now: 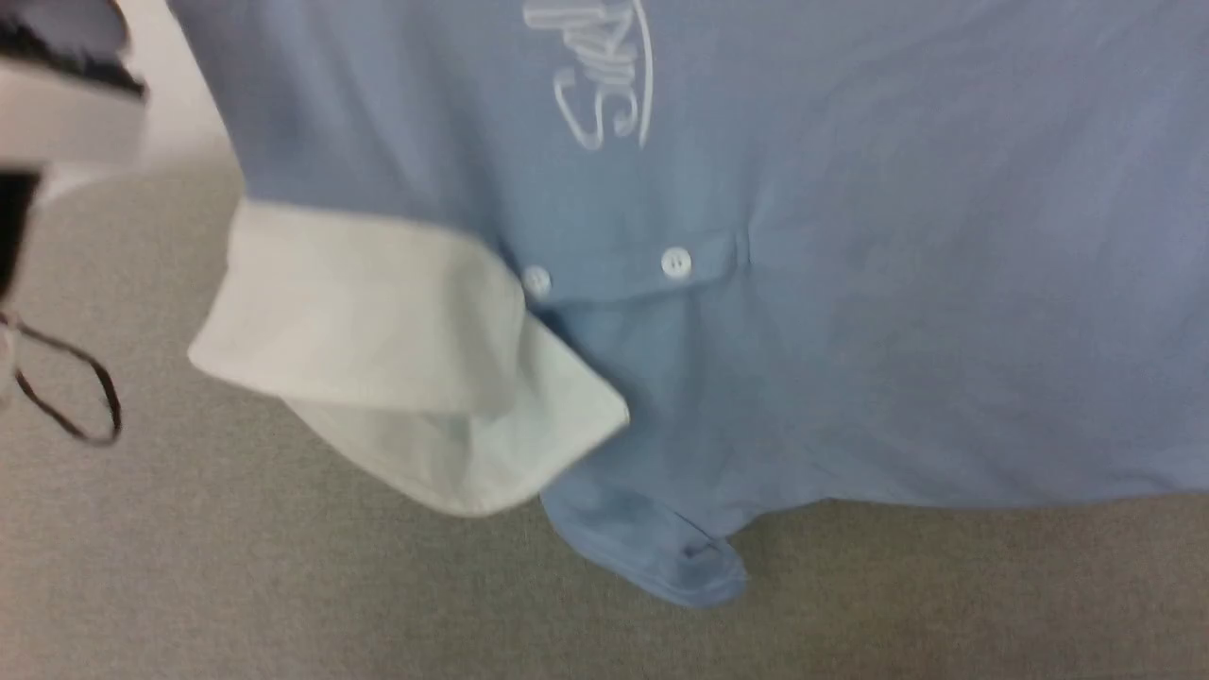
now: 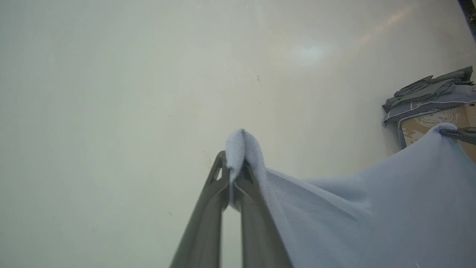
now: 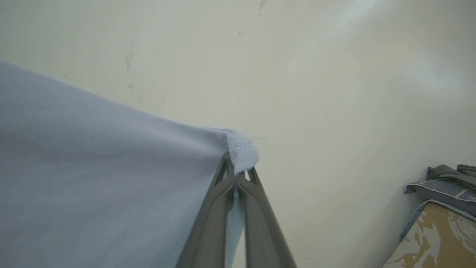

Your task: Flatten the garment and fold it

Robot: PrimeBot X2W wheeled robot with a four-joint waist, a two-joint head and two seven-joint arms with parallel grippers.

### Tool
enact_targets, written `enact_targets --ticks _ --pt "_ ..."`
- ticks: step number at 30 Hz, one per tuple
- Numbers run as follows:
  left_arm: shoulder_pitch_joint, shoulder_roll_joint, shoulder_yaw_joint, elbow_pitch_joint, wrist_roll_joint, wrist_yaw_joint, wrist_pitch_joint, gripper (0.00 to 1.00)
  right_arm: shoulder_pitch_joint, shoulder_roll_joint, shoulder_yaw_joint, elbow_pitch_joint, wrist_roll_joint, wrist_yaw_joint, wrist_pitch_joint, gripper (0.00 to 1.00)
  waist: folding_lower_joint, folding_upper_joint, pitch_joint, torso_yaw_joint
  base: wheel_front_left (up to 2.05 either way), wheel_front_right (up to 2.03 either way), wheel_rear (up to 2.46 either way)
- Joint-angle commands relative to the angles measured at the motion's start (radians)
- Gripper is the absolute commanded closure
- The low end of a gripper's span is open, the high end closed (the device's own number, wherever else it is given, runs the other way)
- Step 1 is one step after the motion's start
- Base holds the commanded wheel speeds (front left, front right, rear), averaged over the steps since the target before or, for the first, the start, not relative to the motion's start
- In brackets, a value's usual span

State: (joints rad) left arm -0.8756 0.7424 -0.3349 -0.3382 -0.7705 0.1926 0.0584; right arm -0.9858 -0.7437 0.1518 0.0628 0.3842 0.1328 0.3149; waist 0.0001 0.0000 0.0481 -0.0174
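Observation:
The light-blue shirt [image 1: 850,283] hangs stretched in the air, upside down in the head view, with its white collar [image 1: 397,359] drooping at the lower left and the white script logo [image 1: 604,76] near the top. Two white buttons sit on the placket. My left gripper [image 2: 232,163] is shut on a bunched corner of the shirt [image 2: 334,223], in front of a pale wall. My right gripper [image 3: 236,165] is shut on another corner of the shirt [image 3: 93,178]. The right gripper's fingertips [image 2: 459,133] show at the right edge of the left wrist view, pinching the fabric.
Grey carpet [image 1: 283,586] lies below the hanging shirt. A cardboard box [image 2: 427,128] topped with folded grey cloths [image 2: 431,89] stands at the right of the wrist views. A dark cable loop [image 1: 85,397] hangs at the far left.

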Motion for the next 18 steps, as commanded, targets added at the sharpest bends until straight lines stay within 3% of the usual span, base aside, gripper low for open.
enact_targets --ticks 1,11,18 --pt "-0.089 -0.007 -0.006 0.046 -0.006 -0.023 0.018 1.00 -0.056 0.018 0.007 0.031 -0.011 -0.002 -0.016 1.00 -0.0001 0.0000 0.125 -0.019 0.00 0.00 0.00" --pt "-0.548 -0.053 -0.071 0.356 0.090 -0.151 0.071 1.00 -0.423 0.115 0.088 0.243 -0.084 -0.002 -0.148 1.00 -0.0001 0.0000 0.413 -0.064 0.00 0.00 0.00" --pt "-0.901 -0.124 -0.117 0.629 0.243 -0.214 -0.050 1.00 -0.697 0.201 0.073 0.471 -0.188 -0.002 -0.318 1.00 -0.0001 0.0000 0.560 -0.073 0.00 0.00 0.00"
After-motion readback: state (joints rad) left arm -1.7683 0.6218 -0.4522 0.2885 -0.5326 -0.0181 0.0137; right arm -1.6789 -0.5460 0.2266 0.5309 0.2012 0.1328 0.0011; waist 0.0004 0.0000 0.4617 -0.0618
